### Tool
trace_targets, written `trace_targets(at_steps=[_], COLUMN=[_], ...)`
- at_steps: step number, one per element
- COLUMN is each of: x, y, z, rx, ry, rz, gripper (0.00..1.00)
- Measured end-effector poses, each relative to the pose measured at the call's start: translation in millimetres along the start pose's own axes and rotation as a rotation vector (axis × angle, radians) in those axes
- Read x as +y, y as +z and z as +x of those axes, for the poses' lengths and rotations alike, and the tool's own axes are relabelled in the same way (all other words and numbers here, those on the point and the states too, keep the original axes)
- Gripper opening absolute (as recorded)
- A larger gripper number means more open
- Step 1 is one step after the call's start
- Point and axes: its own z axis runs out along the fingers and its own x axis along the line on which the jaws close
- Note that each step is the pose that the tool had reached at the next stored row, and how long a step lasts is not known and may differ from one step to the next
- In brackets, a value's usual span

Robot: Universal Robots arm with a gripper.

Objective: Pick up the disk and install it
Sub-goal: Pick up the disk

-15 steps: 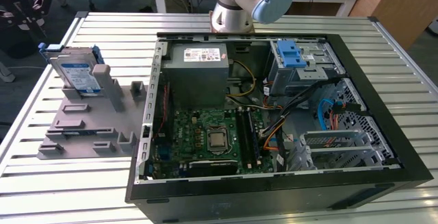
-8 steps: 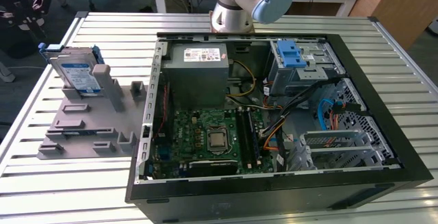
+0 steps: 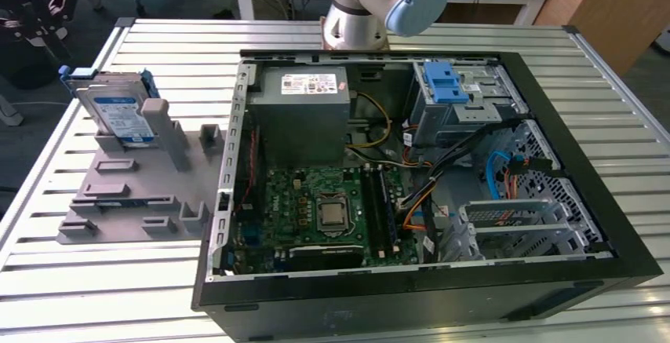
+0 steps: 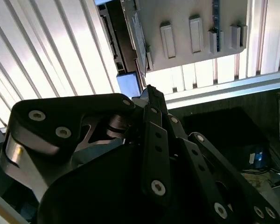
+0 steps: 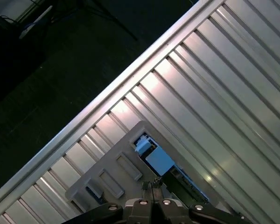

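Located the disk (image 3: 115, 111) standing on edge in a slot of the grey fixture (image 3: 136, 194), at the exterior view's left on the slatted desk (image 3: 105, 296), well apart from the open computer case (image 3: 586, 280). Read the upright pose as deliberate: it leaves the top edge and both broad faces free for a grasp from above, and the fixture's posts guard against tipping. Noted the blue carrier frame along the disk's edges and the white and blue label turned toward the exterior camera. Saw nothing touching the disk.

Found the case lying flat with its side panel off, so the interior opens upward. Logged the drive cage with its blue latch (image 3: 445, 84) at the far corner, beside the grey power supply (image 3: 304, 115). Took that cage as the probable seat for the disk; a judgement only.

Checked the tool (image 5: 153, 185) in both wrist views: pressed together at the tip, pinching nothing. Placed it above the desk and over the fixture, clear of the disk with open air between. In the first wrist view, picked out the disk's pale label and blue frame corner just past the tool's tip. Saw the same in the second wrist view, with the fixture's raised blocks beyond.

Judged the work to be at the approach stage: pickup not yet made, install not begun.
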Motion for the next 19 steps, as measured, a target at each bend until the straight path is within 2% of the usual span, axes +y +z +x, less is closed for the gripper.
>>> trace_targets(at_steps=[19], x=[0.0], y=[0.0], z=[0.0], rx=[0.0065], ry=[-0.153], rz=[-0.0024], gripper=[0.11])
